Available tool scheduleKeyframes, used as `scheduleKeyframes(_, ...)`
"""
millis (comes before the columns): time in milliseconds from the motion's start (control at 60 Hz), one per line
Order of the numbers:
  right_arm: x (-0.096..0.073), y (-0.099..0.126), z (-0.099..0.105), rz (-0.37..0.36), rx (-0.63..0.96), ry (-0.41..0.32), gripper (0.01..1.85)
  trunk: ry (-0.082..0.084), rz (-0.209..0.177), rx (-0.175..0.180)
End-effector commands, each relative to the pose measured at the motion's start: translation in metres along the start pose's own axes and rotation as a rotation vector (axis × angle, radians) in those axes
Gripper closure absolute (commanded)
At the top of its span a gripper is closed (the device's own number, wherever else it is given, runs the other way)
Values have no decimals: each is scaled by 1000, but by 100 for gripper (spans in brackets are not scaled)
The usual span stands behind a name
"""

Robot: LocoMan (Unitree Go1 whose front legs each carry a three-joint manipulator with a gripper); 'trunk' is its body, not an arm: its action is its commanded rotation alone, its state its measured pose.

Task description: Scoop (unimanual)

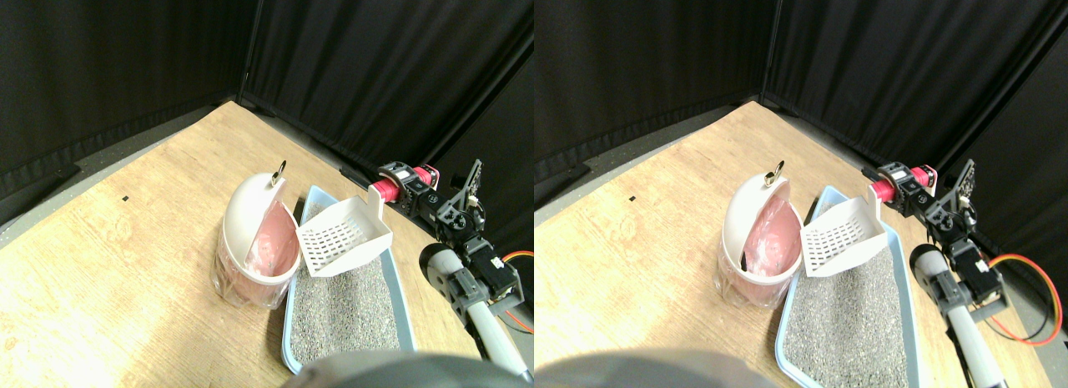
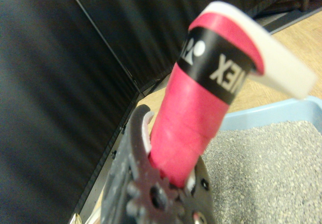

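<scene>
The white slotted scoop (image 1: 344, 235) hangs tilted above the far end of the light blue litter tray (image 1: 291, 319), its open mouth turned toward the bin at about nine o'clock and its lip just beside the bin's rim; whether the two touch cannot be told. No litter can be made out inside it. Its handle, wrapped in red tape (image 2: 190, 121) with a black lettered band, runs back toward two o'clock into the right gripper (image 1: 399, 183). In the wrist view the red handle sits wedged between the dark toothed jaw frames, so the claw is closed down to the width of the handle and has hold of it.

The tray lies on the wooden floor (image 1: 125, 263) and stretches from the scoop toward six o'clock; grey granular litter (image 1: 344, 309) covers its bottom.

At nine o'clock from the scoop, touching the tray's long edge, stands a small bin (image 1: 250, 263) with a clear body, a pink liner and a white domed swing lid (image 1: 249, 207) tipped open; a small metal ring (image 1: 279, 173) stands on top of the lid.

The right manipulator (image 1: 463, 263) comes in from about four o'clock, black joints and a grey link, with an orange cable (image 1: 519, 256) looping beside it.

Black curtains (image 1: 375, 62) close off the floor from ten through two o'clock
</scene>
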Motion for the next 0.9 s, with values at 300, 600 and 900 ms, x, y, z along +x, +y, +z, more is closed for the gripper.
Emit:
scheduleKeyframes(300,-13,-41,-23,-128,297,-194,181,22,-55,53)
scheduleKeyframes(600,-36,-67,-52,-239,410,-254,181,39,-121,112)
scheduleKeyframes(900,-57,-79,-82,-303,475,-295,181,51,-172,148)
